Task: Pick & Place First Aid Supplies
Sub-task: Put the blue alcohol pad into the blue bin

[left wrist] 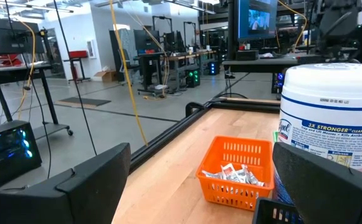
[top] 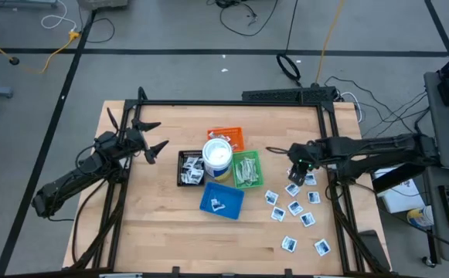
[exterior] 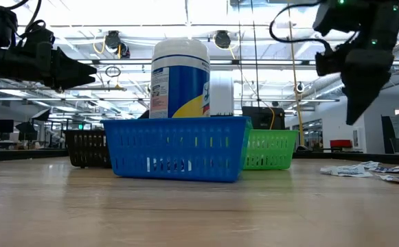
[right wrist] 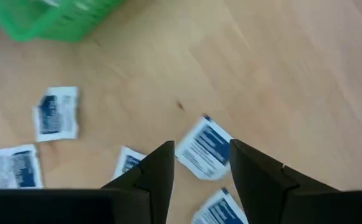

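From above, the wooden tabletop [top: 147,224] carries four small trays clustered at its middle: an orange tray [top: 232,137] at the far side, a black tray [top: 189,167] to the left, a green tray [top: 248,170] to the right and a blue tray [top: 221,200] nearest. A white tub [top: 217,159] stands among them. Loose white packets [top: 294,208] with blue print lie scattered on the right part of the tabletop. The right hand [top: 296,174] hangs over the far end of that scatter, and the left hand [top: 151,138] waits left of the trays with its fingers spread wide.

From table height, the blue tray [exterior: 177,148] stands in front, the tub [exterior: 180,78] rising behind it, the green tray [exterior: 270,149] to the right and the black tray [exterior: 87,148] to the left. Packets [exterior: 364,169] lie flat at far right, with the right hand [exterior: 358,89] raised clear above them.

The left wrist view shows the orange tray [left wrist: 237,178] holding wrapped supplies, the tub [left wrist: 330,124] beside it.

The right wrist view shows the right hand [right wrist: 200,165] partly open and holding nothing, one packet [right wrist: 205,148] lying on the wood between its fingers, more packets [right wrist: 56,113] around and the green tray [right wrist: 56,18] beyond.
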Motion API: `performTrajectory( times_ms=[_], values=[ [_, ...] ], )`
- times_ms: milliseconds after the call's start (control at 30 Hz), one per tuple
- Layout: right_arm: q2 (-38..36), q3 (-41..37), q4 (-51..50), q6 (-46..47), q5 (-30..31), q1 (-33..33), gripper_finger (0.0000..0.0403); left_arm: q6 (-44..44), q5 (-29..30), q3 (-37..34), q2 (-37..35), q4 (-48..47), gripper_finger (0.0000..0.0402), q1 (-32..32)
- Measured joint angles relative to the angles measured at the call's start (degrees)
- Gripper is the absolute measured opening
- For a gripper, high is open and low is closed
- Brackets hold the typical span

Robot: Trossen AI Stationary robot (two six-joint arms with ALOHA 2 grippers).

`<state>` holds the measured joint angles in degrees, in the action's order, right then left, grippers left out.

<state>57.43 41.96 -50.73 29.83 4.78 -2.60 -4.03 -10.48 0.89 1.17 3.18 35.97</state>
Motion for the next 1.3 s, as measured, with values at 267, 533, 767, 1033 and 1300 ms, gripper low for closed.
performTrajectory(
  times_ms=[267, 533, 767, 1033, 1300],
  values=[
    [-0.66, -4.52, 0.52, 13.23, 0.05, -4.04, 0.0145, 0.02, 0.00, 0.00, 0.00, 0.00, 0.0397, 0.00],
    [3.00, -11.48, 6.79, 20.20, -0.37, -4.40, 0.0135, 0.02, 0.00, -0.01, 0.00, 0.00, 0.0397, 0.00],
    [6.80, -13.51, 10.11, 20.06, -0.69, -4.08, 0.0124, 0.02, 0.00, 0.00, 0.00, 0.00, 0.0397, 0.00],
    [8.37, -13.42, 10.40, 18.56, -1.69, -4.08, 0.0035, 0.02, 0.00, -0.01, 0.00, 0.00, 0.0397, 0.00],
    [8.63, -12.77, 9.85, 18.73, -2.13, -4.06, 0.0002, 0.02, 0.00, 0.00, 0.00, 0.00, 0.0397, 0.00]
  ],
)
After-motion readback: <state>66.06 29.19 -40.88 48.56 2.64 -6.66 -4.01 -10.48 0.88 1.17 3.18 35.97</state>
